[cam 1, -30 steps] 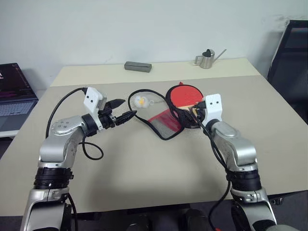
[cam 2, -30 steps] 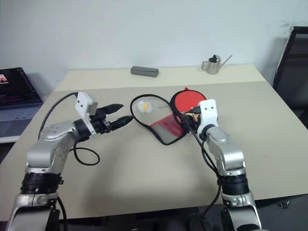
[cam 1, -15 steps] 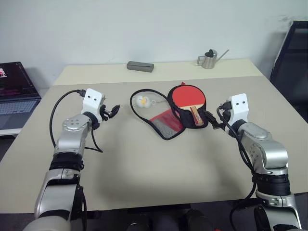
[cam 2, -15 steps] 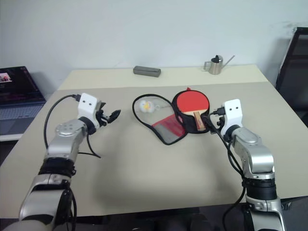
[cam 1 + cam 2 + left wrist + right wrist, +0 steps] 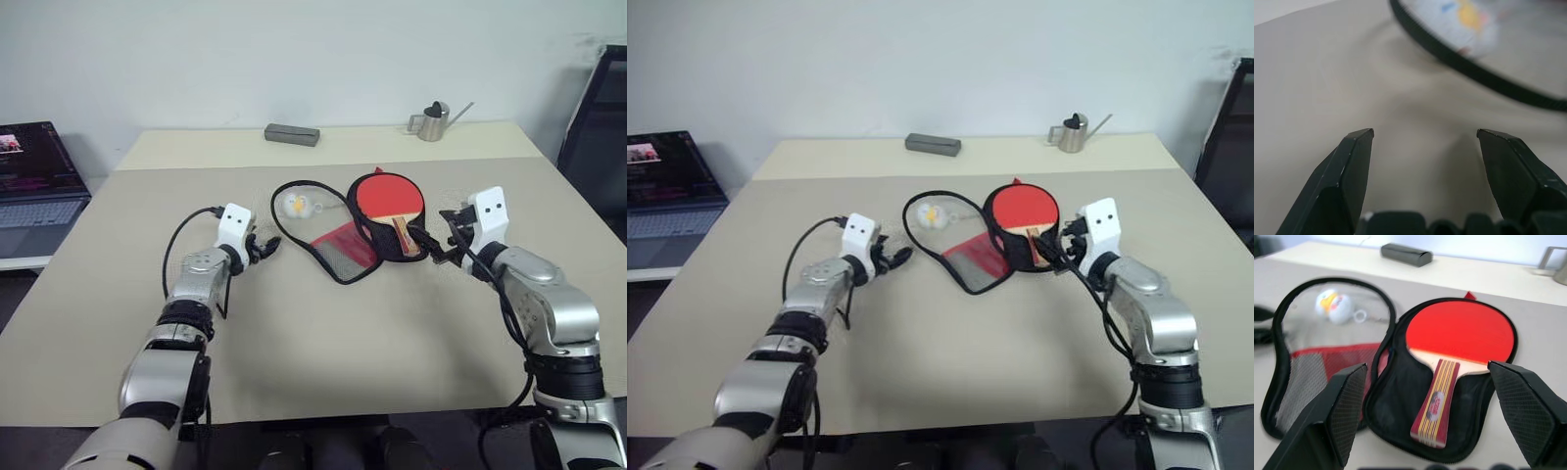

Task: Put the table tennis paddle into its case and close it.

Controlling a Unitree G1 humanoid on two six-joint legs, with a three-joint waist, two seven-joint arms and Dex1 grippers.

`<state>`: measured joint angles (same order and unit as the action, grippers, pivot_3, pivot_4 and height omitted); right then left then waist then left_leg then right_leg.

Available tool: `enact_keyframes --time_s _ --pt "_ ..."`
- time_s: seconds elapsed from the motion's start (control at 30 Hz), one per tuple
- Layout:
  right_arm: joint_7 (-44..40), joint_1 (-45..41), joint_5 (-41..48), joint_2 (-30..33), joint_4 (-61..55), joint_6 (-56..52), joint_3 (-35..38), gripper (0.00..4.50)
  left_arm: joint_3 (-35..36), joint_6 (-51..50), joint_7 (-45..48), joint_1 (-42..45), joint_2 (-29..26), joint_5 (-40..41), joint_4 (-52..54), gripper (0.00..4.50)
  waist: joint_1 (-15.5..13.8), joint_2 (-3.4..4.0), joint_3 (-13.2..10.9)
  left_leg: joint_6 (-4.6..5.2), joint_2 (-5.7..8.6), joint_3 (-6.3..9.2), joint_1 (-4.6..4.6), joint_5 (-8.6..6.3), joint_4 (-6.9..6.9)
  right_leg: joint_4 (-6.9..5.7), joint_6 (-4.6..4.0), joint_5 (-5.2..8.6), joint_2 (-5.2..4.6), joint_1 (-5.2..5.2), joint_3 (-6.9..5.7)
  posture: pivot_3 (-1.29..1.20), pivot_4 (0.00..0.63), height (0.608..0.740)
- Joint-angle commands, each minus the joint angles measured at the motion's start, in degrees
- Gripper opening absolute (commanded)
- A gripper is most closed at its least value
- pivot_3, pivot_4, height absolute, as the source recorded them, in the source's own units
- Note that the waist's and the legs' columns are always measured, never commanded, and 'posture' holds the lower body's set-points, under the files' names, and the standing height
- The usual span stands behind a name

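The table tennis paddle [image 5: 1452,355] already lies in the open case [image 5: 1400,396] on the counter [image 5: 323,343], so both end effectors (left [image 5: 265,246], right [image 5: 434,247]) gape empty, flanking it, likely to fold the flap

My two head eyes looked forward and down from above my arms, taking in the whole beige table [image 5: 323,343] as far as the far wall. They sat side by side, so both gave almost the same picture — one slightly shifted sideways from the other.

My left wrist camera looked along my left gripper [image 5: 1425,134], very near the tabletop, at the black edge of the case [image 5: 1474,73].

My right wrist camera faced along my right gripper [image 5: 1427,369], low and close over the open case and the table tennis paddle [image 5: 1459,347] — ground the head views also covered, from farther off.
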<state>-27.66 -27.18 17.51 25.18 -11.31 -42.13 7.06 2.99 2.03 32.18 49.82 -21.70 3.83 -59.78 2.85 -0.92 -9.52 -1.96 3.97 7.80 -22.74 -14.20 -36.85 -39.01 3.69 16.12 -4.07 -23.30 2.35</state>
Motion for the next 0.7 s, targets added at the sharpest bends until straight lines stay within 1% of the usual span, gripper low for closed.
enact_keyframes --time_s 0.03,0.27,0.4,0.7 --pt "-0.92 0.29 1.52 1.35 -0.90 0.96 1.92 4.30 1.44 3.49 1.33 3.29 1.19 0.99 -2.02 3.70 0.04 -0.01 0.00 0.00 0.01 0.00 0.00 0.00 -0.03 -0.01 0.01 -0.01 0.00 0.00 0.00 0.00 0.150 0.740" --pt "-0.62 2.81 3.35 1.94 -3.21 0.05 3.17 4.30 3.02 7.02 4.04 9.04 4.98 2.11 -5.76 3.70 -0.04 -0.03 -0.02 0.01 0.27 0.02 -0.03 0.00 -0.09 -0.05 0.04 -0.03 -0.01 0.01 0.00 0.00 0.150 0.740" --pt "-0.15 4.27 4.22 2.14 -4.99 -1.06 4.03 4.30 2.95 7.96 5.61 13.55 8.19 1.76 -7.73 3.70 -0.16 -0.07 -0.04 0.01 0.28 0.04 -0.08 0.00 -0.10 -0.02 0.05 -0.03 -0.04 0.01 -0.01 0.00 0.150 0.740" --pt "2.21 5.53 6.07 3.53 -8.06 -3.68 7.71 4.30 1.73 9.72 3.54 21.13 17.52 -0.57 -12.61 3.70 -0.26 -0.12 -0.07 0.01 0.33 -0.01 -0.08 0.00 -0.11 -0.01 0.08 -0.04 -0.06 0.01 0.00 0.00 0.150 0.740"
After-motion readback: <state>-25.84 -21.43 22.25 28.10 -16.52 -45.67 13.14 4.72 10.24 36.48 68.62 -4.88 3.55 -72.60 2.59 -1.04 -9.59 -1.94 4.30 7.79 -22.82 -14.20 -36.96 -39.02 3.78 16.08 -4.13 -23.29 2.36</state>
